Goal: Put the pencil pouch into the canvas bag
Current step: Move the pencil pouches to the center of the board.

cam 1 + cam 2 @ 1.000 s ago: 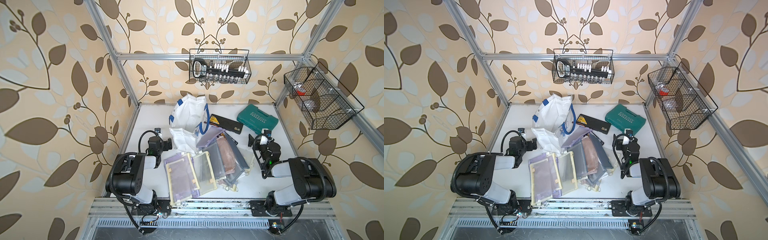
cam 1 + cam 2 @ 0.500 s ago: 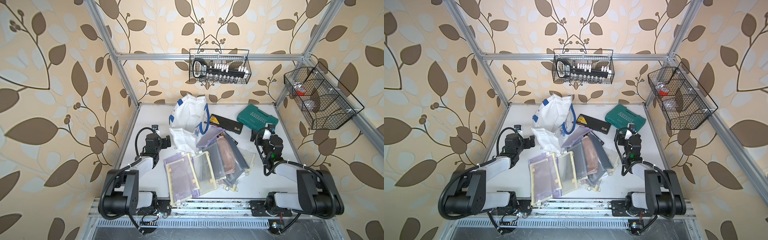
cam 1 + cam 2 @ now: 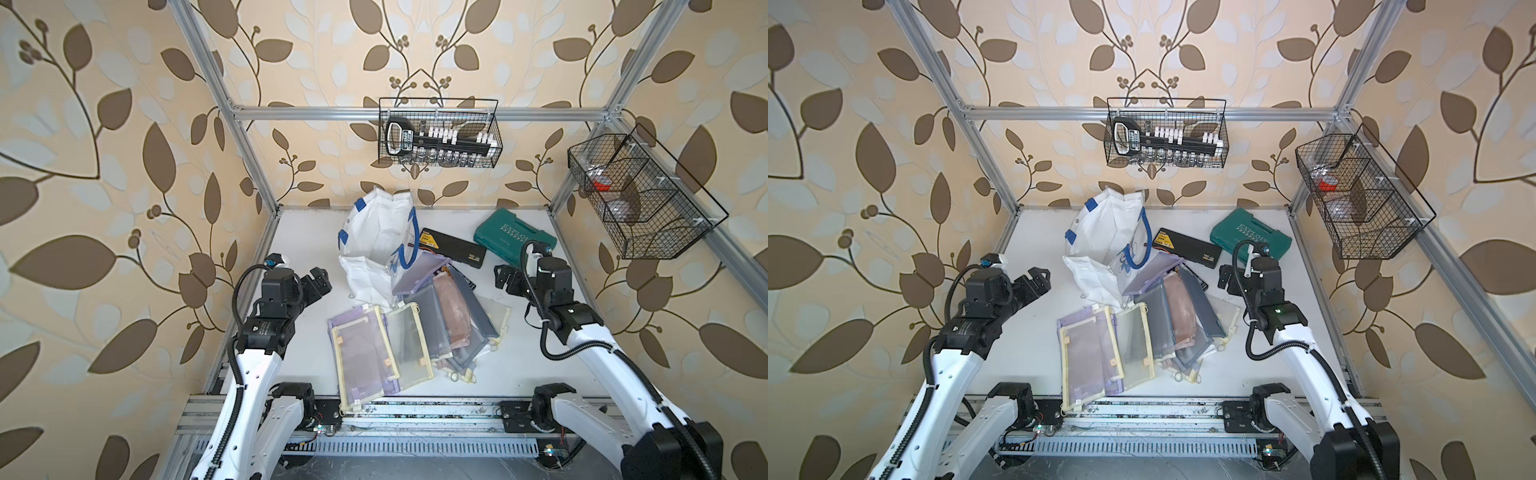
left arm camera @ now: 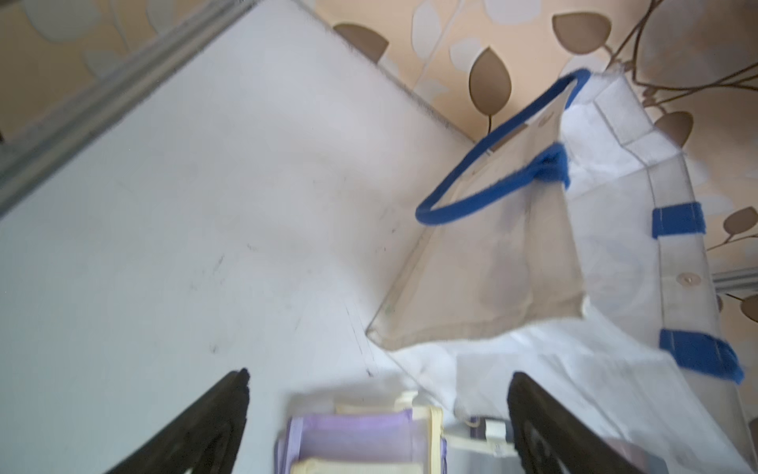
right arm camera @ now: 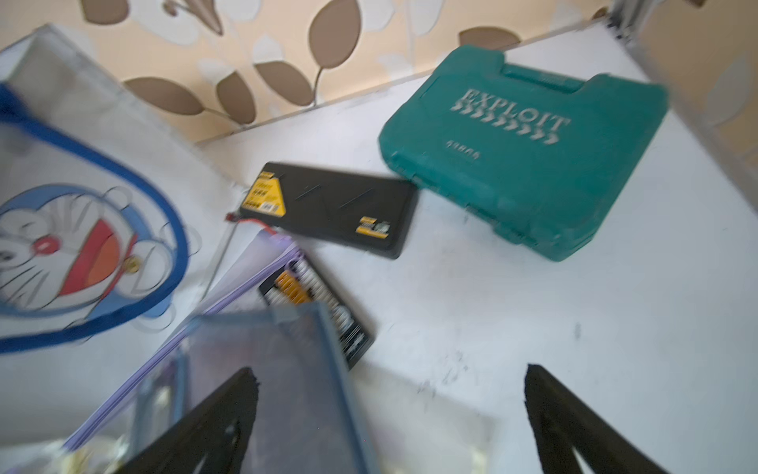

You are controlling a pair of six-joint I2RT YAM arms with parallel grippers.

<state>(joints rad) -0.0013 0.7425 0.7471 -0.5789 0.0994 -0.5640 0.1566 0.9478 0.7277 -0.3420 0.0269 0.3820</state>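
Left wrist view, smeared with motion, showed the left gripper [image 4: 379, 375] with its jaws spread wide and empty. It looked down on the corner of a purple pouch [image 4: 357, 435], and the canvas bag [image 4: 615, 172] stood just beyond. In both top views the change over the last second was plain. Both arms had lifted their grippers higher above the table and drawn back toward the front. The left gripper had come up near the bag's side. The right gripper [image 3: 505, 278], its jaws likewise spread and holding nothing, was beside the fanned pencil pouches [image 3: 415, 328], just in front of the green case [image 3: 513, 235]. The pouches themselves had not stirred. They lay overlapped on the table in front of the upright bag, the rearmost lilac pouch [image 3: 419, 270] leaning against it, and none was visibly inside. The task therefore seemed to be only at its approach, with a pouch yet to be picked.
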